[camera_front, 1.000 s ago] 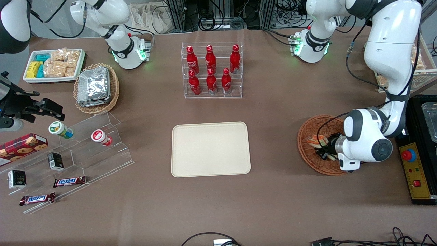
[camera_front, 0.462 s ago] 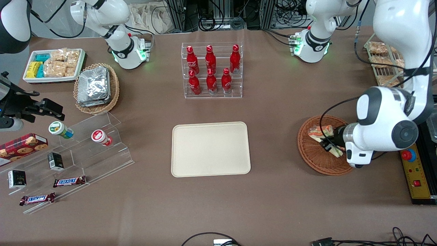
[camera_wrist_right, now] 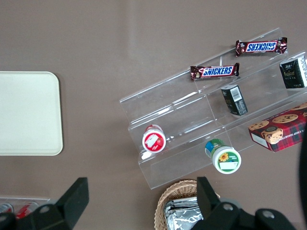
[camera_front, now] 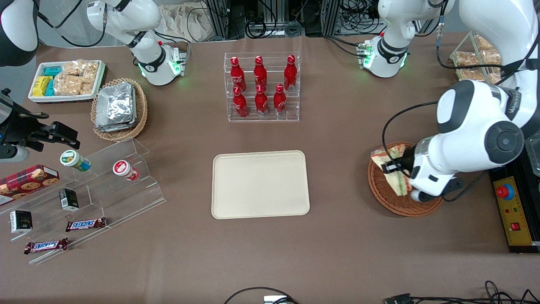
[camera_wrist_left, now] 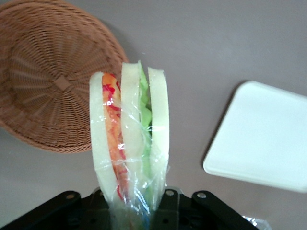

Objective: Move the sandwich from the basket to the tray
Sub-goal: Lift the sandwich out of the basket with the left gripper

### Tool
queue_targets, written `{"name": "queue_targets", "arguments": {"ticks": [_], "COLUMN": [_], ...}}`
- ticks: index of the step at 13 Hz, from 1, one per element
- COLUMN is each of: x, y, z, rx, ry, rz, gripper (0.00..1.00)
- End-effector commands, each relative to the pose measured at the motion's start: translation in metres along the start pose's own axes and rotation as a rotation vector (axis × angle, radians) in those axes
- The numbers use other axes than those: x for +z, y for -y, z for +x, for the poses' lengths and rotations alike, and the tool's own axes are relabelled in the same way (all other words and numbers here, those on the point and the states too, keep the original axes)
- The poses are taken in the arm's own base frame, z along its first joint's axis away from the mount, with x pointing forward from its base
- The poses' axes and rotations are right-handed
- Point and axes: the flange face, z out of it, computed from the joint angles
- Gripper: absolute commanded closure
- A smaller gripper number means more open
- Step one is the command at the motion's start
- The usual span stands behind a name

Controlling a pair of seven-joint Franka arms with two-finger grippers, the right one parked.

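Note:
The wrapped sandwich [camera_wrist_left: 129, 139], white bread with orange-red and green layers, hangs in the air with my left gripper [camera_wrist_left: 136, 207] shut on its lower end. In the front view the gripper [camera_front: 394, 169] holds the sandwich [camera_front: 384, 158] above the reddish-brown wicker basket [camera_front: 379, 188], over the part of it nearest the tray. The basket [camera_wrist_left: 48, 86] below shows nothing in it. The cream tray [camera_front: 260, 184] lies flat and bare at the table's middle, a short way from the basket toward the parked arm's end. Its corner [camera_wrist_left: 264, 139] shows beside the sandwich, and the right wrist view catches the tray [camera_wrist_right: 26, 112] too.
A clear rack of red bottles [camera_front: 262, 86] stands farther from the front camera than the tray. A stepped acrylic shelf with snacks [camera_front: 105, 181], a tan basket of foil packets [camera_front: 120, 107] and a white bin [camera_front: 67, 80] sit toward the parked arm's end. A yellow control box [camera_front: 510, 207] lies beside the basket.
My gripper has risen out of the basket with the sandwich held in it, and has shifted a little toward the tray. The arm's elbow has swung upward.

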Motion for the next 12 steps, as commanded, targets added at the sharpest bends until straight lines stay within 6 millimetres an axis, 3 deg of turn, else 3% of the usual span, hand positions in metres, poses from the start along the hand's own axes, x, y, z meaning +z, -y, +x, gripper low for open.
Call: {"name": "queue_targets", "arguments": {"ticks": [1, 8, 12], "x": [0.016, 0.142, 0.234], "y": [-0.034, -0.159, -0.199], "z": [-0.008, -0.031, -0.028], "rx": [0.096, 0.25, 0.287], "ry": [0.034, 0.057, 0.043], "rz": [-0.009, -0.038, -0.087], "gripper": [1.0, 0.97, 0.92]}}
